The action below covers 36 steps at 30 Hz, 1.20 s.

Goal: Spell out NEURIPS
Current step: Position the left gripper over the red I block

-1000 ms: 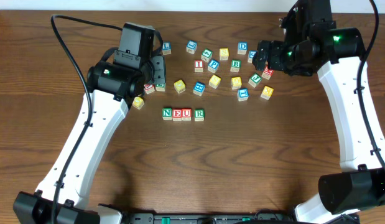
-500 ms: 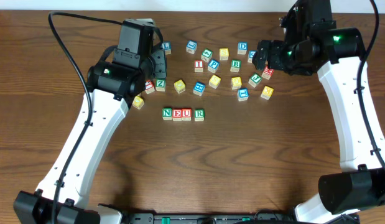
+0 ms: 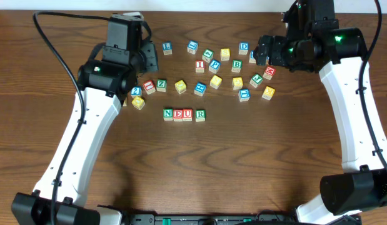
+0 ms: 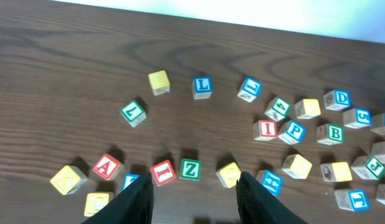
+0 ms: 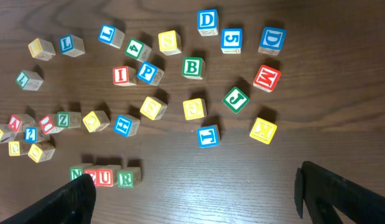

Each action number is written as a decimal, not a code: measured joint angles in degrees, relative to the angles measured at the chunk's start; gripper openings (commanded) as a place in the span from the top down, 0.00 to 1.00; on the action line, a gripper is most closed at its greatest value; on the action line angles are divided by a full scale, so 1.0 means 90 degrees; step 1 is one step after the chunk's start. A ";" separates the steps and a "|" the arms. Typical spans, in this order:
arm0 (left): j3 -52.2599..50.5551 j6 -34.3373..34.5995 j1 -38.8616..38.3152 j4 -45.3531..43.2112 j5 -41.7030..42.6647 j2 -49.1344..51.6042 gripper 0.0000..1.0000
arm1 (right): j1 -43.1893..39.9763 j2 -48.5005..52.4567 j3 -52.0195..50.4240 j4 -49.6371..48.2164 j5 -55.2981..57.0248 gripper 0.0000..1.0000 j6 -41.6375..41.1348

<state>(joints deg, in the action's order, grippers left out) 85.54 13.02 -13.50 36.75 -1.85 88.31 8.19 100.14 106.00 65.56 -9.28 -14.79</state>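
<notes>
Green N (image 3: 168, 114), red E (image 3: 178, 114), red U (image 3: 188, 114) and green R (image 3: 200, 115) are lined up touching, faces up. Red I (image 3: 200, 65) and blue P (image 3: 214, 65) are set side by side farther back, with a yellow-faced cube (image 3: 225, 54) near them.

Overhead is fixed high, looking straight down on the whole table (image 3: 256, 162), with both arms in frame and their bases at the bottom edge. Left wrist sits high above the table, tilted forward across the cubes to the table's far edge, left fingers (image 4: 135, 202) at frame bottom; right wrist is about as high but steeper, right fingers (image 5: 71, 199) in the bottom corners. All three share red I (image 3: 199, 65) (image 4: 267, 129) (image 5: 121, 75) beside blue P (image 3: 214, 65) (image 4: 295, 131) (image 5: 148, 72); overhead and right wrist also share the NEUR row (image 3: 184, 114) (image 5: 105, 177).
</notes>
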 measured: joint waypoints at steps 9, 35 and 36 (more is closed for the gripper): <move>0.0000 -0.0044 0.0168 0.0061 0.0000 0.0163 0.57 | 0.0017 0.0022 0.0000 -0.0022 0.0000 0.01 -0.0002; 0.0000 -0.3045 0.0168 0.0420 0.0743 0.1292 0.57 | 0.0209 0.0039 0.0000 0.0000 -0.0002 0.01 -0.0002; 0.0000 -0.3152 0.0168 0.0420 0.0743 0.1367 0.57 | 0.0209 0.0039 0.0000 0.0000 -0.0002 0.01 -0.0002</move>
<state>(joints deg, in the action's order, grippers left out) 85.54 -15.35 -11.99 40.53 4.84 100.62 10.07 100.49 106.00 65.56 -9.30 -14.81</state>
